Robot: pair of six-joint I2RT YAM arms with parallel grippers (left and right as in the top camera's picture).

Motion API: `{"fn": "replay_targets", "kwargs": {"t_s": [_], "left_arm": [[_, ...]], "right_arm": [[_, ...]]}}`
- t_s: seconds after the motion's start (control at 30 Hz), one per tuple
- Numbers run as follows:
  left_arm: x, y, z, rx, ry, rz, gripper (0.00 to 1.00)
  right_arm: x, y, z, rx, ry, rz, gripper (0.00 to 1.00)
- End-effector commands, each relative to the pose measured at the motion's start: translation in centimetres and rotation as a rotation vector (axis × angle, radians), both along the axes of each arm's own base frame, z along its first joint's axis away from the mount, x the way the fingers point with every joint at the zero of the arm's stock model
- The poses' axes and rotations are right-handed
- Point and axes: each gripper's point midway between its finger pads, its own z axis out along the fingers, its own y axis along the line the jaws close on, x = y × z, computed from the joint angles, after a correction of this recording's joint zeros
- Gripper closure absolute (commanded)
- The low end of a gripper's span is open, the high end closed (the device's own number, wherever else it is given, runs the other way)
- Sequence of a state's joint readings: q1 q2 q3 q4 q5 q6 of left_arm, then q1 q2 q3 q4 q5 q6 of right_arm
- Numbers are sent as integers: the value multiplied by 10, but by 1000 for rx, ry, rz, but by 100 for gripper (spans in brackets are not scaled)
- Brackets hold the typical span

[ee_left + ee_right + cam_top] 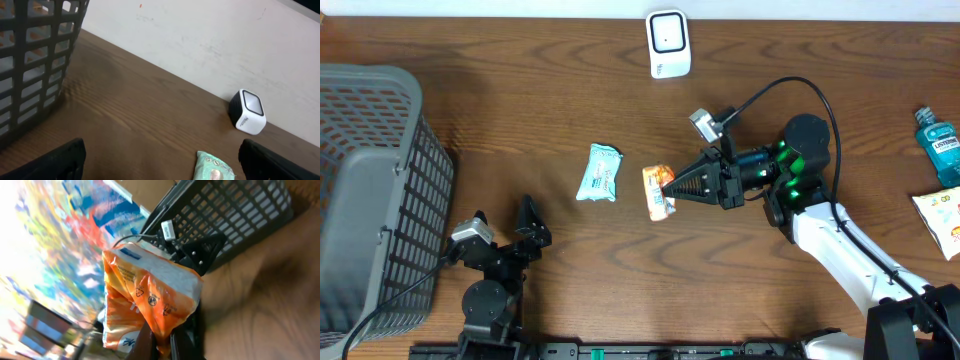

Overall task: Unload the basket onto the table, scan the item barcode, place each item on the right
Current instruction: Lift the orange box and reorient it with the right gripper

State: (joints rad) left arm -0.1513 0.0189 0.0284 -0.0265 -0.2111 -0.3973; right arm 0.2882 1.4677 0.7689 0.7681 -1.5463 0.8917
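My right gripper (672, 186) is shut on the edge of an orange and white snack packet (658, 191), held above the table's middle; in the right wrist view the packet (145, 297) fills the centre, pinched at its lower seam between the fingers (185, 342). The white barcode scanner (668, 44) stands at the back edge, also seen in the left wrist view (247, 112). My left gripper (505, 232) rests open near the front left with nothing between its fingers (65, 160).
A mint-green packet (599, 173) lies left of the held one. A grey basket (365, 190) stands at the far left. A blue mouthwash bottle (938, 145) and another snack bag (942, 222) lie at the right edge.
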Motion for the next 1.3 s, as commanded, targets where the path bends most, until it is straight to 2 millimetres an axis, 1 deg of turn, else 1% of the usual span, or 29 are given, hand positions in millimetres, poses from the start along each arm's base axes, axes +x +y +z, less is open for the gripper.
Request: {"fn": "replay_targets", "kwargs": {"t_s": [0.0, 0.1, 0.17, 0.27, 0.33, 0.37, 0.43, 0.5, 0.63, 0.73, 0.8, 0.87, 0.93, 1.0, 1.07, 1.13, 1.27], "left_arm": [[-1, 2, -18, 0, 51, 11, 2], [-1, 2, -18, 0, 51, 11, 2], [-1, 2, -18, 0, 51, 11, 2], [-1, 2, -18, 0, 51, 11, 2], [-1, 2, -18, 1, 51, 11, 2], [-1, 2, -18, 0, 51, 11, 2], [-1, 2, -18, 0, 51, 11, 2], [-1, 2, -18, 0, 51, 11, 2], [-1, 2, -18, 0, 51, 11, 2], [-1, 2, -18, 1, 51, 11, 2], [-1, 2, -18, 1, 51, 11, 2], [-1, 2, -18, 0, 51, 11, 2], [-1, 2, -18, 1, 51, 11, 2], [-1, 2, -18, 0, 51, 11, 2], [-1, 2, -18, 0, 51, 11, 2], [-1, 2, -18, 0, 51, 11, 2], [-1, 2, -18, 0, 51, 11, 2]], "right_arm": [[-5, -3, -12, 67, -251, 1, 98], [0, -2, -35, 58, -289, -70, 99], [11, -2, -59, 3, -256, -172, 99], [36, -9, -108, -171, -127, -391, 99], [47, -18, -136, -286, -44, -499, 99], [50, -23, -146, -333, -11, -534, 99], [53, -28, -158, -390, -3, -570, 99], [54, -30, -161, -406, -30, -575, 99], [64, -35, -163, -436, -51, -629, 99], [71, -34, -155, -424, -67, -635, 99], [79, -33, -146, -423, -87, -648, 99], [87, -35, -141, -446, -101, -670, 99], [98, -41, -138, -505, -127, -710, 99], [112, -52, -137, -623, -185, -765, 99], [122, -60, -133, -715, -244, -796, 99], [134, -70, -123, -815, -329, -837, 99], [159, -82, -97, -919, -505, -942, 99]]}}
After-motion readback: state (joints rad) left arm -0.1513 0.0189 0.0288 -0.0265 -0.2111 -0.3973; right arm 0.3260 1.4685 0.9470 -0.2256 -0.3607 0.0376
